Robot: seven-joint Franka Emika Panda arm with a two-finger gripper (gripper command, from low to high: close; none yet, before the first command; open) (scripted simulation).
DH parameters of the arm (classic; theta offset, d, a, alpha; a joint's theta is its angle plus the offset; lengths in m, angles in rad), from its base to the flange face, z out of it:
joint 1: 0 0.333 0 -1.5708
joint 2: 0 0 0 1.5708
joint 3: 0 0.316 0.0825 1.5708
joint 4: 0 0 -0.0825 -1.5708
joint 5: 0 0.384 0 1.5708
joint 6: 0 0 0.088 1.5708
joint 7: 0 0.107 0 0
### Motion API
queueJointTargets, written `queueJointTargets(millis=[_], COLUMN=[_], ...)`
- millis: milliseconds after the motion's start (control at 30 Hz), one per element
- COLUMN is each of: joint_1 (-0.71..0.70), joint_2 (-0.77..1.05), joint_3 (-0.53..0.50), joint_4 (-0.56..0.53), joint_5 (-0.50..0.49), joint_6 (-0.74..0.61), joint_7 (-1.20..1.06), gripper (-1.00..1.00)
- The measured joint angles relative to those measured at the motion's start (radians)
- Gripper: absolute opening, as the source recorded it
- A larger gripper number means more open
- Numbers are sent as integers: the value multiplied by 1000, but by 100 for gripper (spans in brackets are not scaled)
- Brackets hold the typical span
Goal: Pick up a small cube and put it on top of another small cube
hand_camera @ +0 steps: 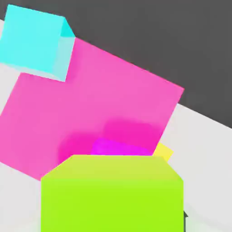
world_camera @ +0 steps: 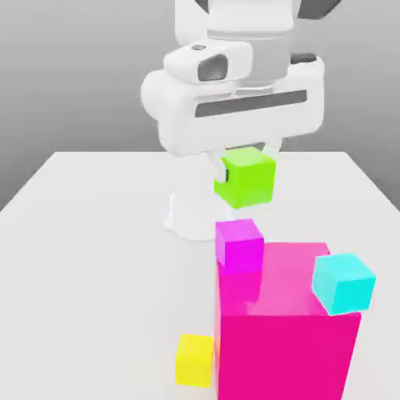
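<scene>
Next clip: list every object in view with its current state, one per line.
gripper: shut on the lime-green cube, raised above the table.
lime-green cube: held, in the air.
magenta cube: resting on the big pink cube.
cyan cube: on the big pink cube's corner, tilted.
big pink cube: on the table.
yellow cube: on the table, beside the big pink cube.

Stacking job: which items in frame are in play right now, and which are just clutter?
In play:
- lime-green cube, held off the table in the gripper
- magenta cube on the big pink block, directly below: the likely base

Lying about:
- big pink block
- cyan cube on the block's corner
- yellow cube on the table
</scene>
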Motion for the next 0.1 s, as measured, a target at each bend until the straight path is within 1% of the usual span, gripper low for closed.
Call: queueJointTargets(millis=[100], joint_1=[0], joint_2=[0], joint_3=[0], joint_4=[0], joint_5=[0], joint_6=[0], joint_7=[0], gripper=[100])
